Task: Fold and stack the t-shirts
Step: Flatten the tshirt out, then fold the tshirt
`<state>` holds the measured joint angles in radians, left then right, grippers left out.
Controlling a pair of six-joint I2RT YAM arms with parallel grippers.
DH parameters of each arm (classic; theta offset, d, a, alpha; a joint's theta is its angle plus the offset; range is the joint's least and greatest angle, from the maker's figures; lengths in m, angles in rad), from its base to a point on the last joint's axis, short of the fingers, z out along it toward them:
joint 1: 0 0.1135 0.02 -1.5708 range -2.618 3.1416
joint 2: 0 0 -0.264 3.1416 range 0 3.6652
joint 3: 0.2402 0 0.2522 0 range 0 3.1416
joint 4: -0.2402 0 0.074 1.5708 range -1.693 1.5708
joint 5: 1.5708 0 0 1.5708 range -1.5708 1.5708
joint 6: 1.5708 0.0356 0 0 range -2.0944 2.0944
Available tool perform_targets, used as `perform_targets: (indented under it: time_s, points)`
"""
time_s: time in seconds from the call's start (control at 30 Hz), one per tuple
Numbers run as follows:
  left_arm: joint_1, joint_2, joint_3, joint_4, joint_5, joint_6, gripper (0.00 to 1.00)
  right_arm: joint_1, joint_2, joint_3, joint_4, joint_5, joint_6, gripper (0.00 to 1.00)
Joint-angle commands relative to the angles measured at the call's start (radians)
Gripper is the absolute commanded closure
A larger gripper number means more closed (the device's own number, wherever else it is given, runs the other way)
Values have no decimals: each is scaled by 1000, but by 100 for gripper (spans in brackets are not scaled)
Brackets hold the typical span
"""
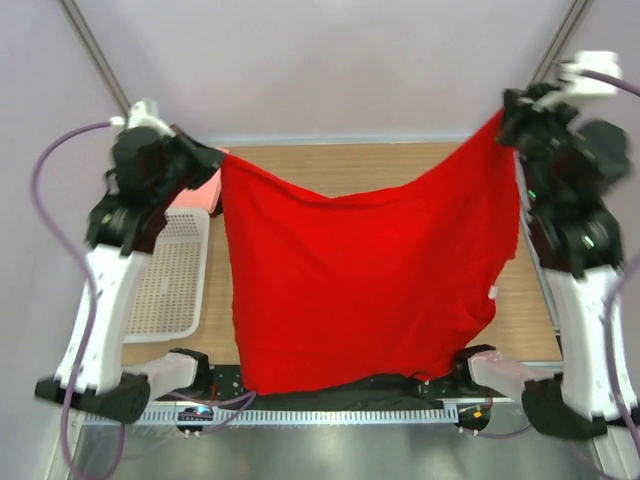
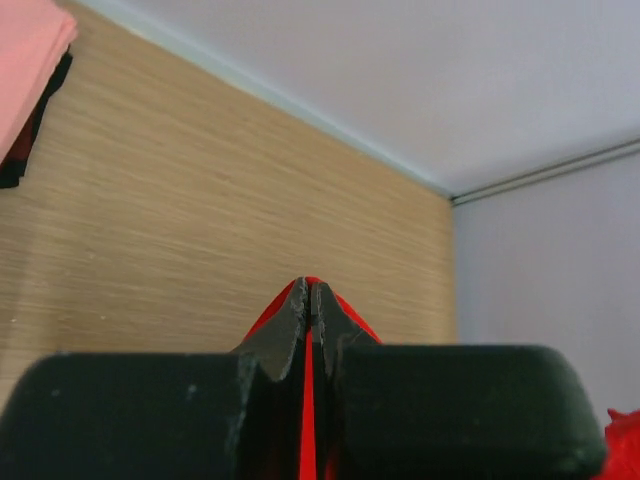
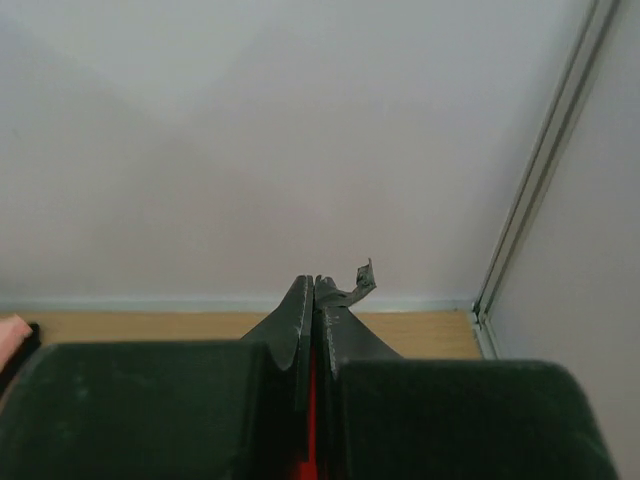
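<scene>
Wooden table (image 1: pixel 380 165) bearing white mesh basket (image 1: pixel 170 280) and folded salmon-pink t-shirt (image 2: pixel 30 60)

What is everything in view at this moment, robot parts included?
wooden table: one, light wood, under everything
red t-shirt: one, bright red, hanging spread between both claws above the table
pink folded shirt: one seen, salmon-pink, table's left side, just beyond the basket
dark cloth: one, black, under the pink folded shirt
white mesh basket: one, white, table's left side
left claw: one, black, shut on the shirt's left top corner
right claw: one, black, shut on its right top corner
</scene>
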<state>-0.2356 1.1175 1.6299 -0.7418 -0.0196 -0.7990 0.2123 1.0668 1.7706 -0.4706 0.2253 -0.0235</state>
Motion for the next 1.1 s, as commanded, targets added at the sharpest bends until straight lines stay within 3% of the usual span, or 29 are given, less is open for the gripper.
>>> perform_targets:
  time_s: [0.0, 0.23, 0.47, 0.77, 1.07]
  points:
    - [7, 134, -64, 202, -46, 23, 100, 1, 152, -101, 220, -17, -110, 99]
    - [56, 547, 21, 380, -23, 56, 100, -56, 482, -224, 507, -116, -106, 99]
    - [122, 850, 151, 452, 101, 70, 100, -94, 715, -257, 612, -170, -101, 99]
    - [165, 909, 208, 449, 168, 87, 100, -102, 822, -151, 613, -138, -64, 99]
    - [205, 926, 222, 352, 208, 115, 100, -103, 777, -120, 432, -110, 4, 99]
